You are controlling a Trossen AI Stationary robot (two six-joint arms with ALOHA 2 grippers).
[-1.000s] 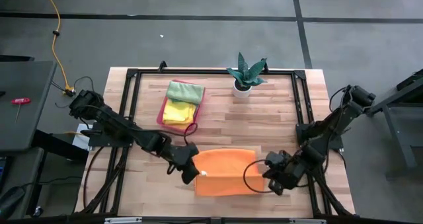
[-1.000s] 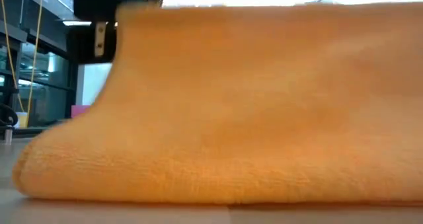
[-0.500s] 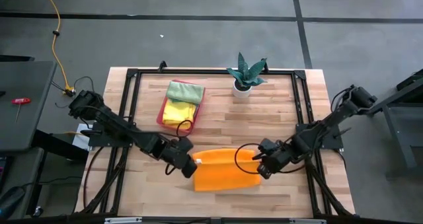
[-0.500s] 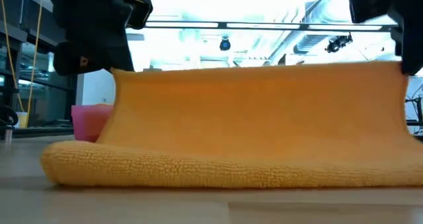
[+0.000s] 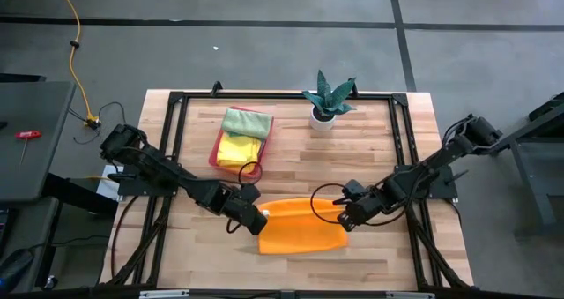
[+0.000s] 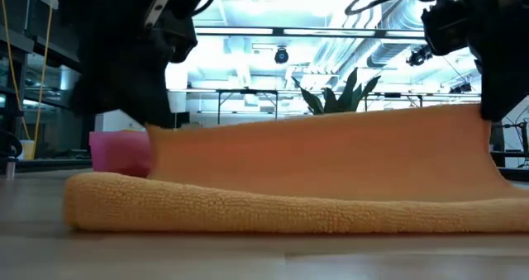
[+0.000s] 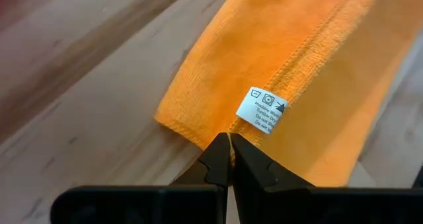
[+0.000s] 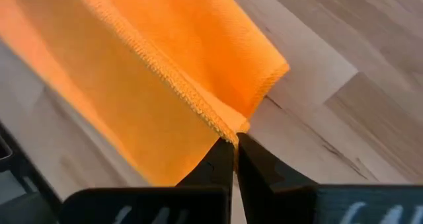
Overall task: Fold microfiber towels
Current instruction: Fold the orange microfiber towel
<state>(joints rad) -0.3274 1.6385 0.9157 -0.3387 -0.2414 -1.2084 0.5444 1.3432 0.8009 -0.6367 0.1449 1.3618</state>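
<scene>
You are looking at the orange towel [image 5: 304, 229] lying near the front edge of the wooden table [image 5: 370, 149], midway between the 2 arms. It is doubled over: the lower layer rests flat on the boards, and the upper layer is lifted by its 2 far corners, so that in the low view it stands as a sloping sheet above the thick folded front edge [image 6: 281, 214].

Your left gripper [image 5: 258, 218] sits at the towel's left end. In the left wrist view its fingers [image 7: 218, 159] are pressed together on the stitched hem, right by the small white care label [image 7: 263, 110]. Your right gripper [image 5: 345, 218] sits at the towel's right end, and in the right wrist view its fingers [image 8: 221, 159] are likewise pinched tight on the hemmed corner, with the cloth hanging away from them over the wood. Both grippers hold their corners well above the table surface, the towel stretched between them.

Farther back on the table, left of centre, you have the pink tray [image 5: 214, 154] with 2 folded towels showing in it: a light green towel [image 5: 247, 122] toward the back and a yellow towel [image 5: 240, 149] toward the front, the green one overlapping the yellow. The tray also shows as a pink block [image 6: 120, 152] behind the left end of the orange towel in the low view. A small potted plant [image 5: 328, 96] in a white pot stands at the back of the table, right of the tray and well apart from the towel being worked.
</scene>
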